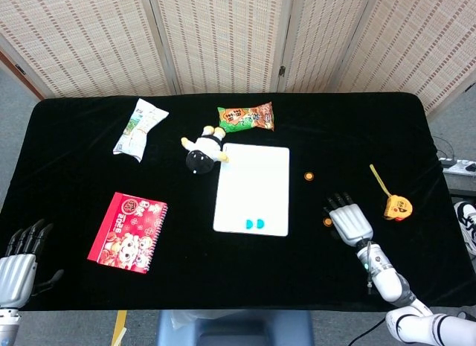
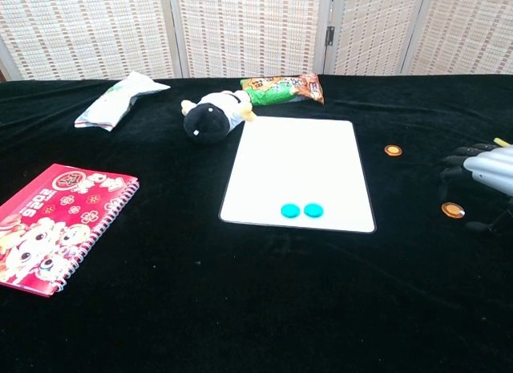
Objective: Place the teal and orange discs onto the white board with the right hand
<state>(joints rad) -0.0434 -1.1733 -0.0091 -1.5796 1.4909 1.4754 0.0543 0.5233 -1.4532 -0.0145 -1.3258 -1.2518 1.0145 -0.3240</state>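
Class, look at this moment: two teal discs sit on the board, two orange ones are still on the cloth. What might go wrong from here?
1. The right hand is right beside the near orange disc; the disc is flat on the black cloth, so the fingers may slide it instead of lifting it.
2. The teal discs lie near the board front edge; a sweeping placement may knock them off.
3. The far orange disc may get missed.

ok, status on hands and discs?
Right robot hand open beside near orange disc. Both teal discs on white board. Far orange disc off it. Nothing blocking.
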